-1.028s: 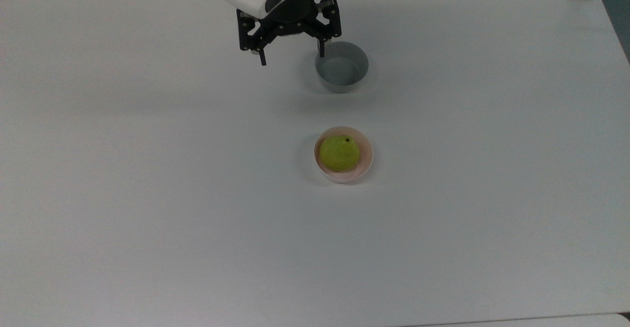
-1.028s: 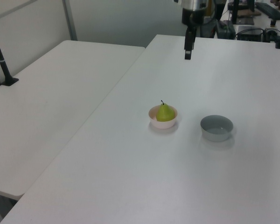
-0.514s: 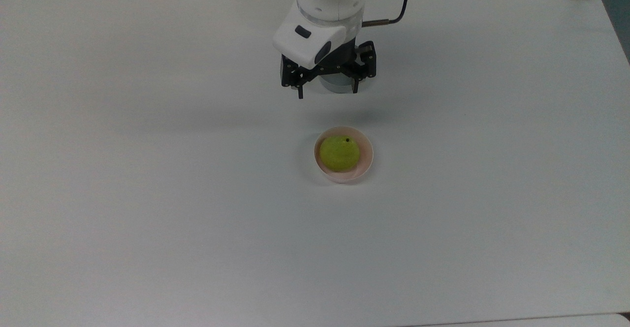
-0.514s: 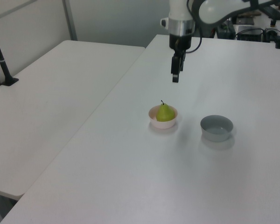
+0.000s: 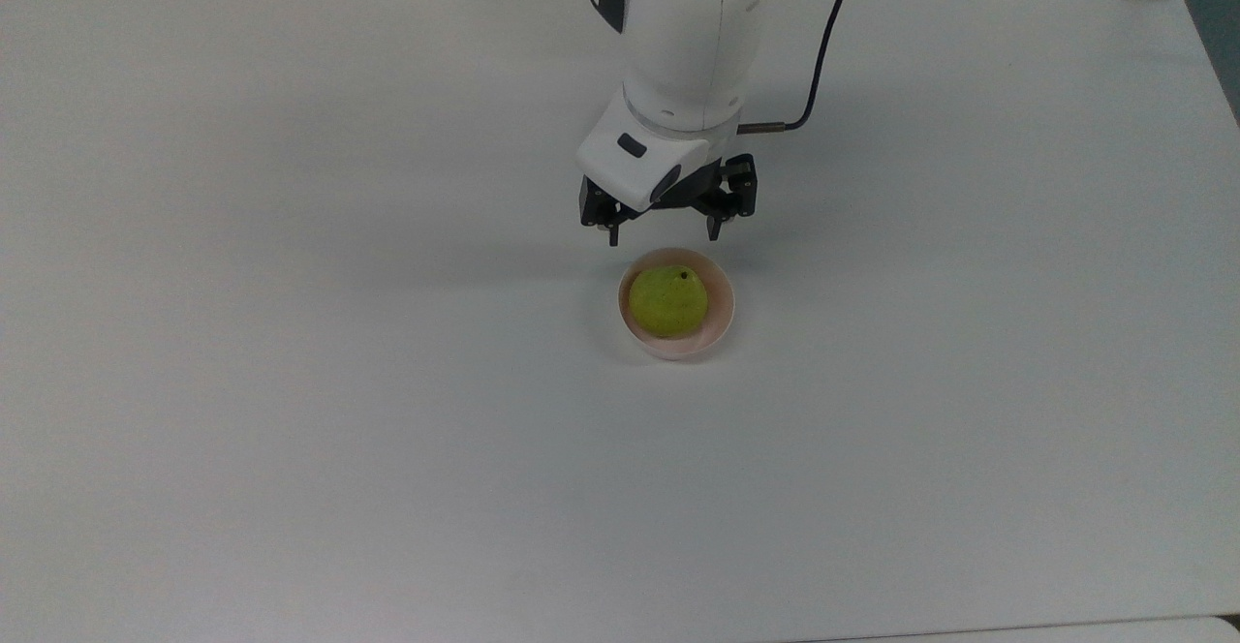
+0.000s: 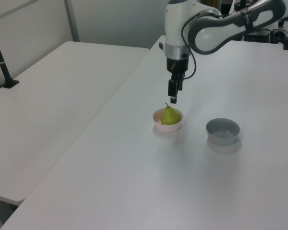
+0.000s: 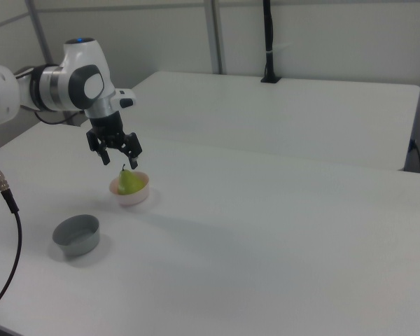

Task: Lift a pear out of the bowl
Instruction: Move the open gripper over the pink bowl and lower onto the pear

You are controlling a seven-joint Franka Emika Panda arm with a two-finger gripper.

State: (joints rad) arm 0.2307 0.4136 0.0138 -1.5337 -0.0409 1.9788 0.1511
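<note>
Top view: gripper (image 5: 665,235) spread wide, empty, beside the pear (image 5: 667,301)

Table (image 5: 291,382): white, flat top, carrying two bowls.
Pink bowl (image 5: 720,325): sits on the table just below the gripper (image 5: 664,229), towards the top view's bottom.
Grey bowl (image 6: 222,131): on the table, near the gripper, off to the left view's right.

The yellow-green pear (image 5: 667,301) stands upright inside the small pale pink bowl (image 5: 721,317), its dark stem pointing up. The bowl sits on the white table, its thin rim showing around the fruit.
</note>
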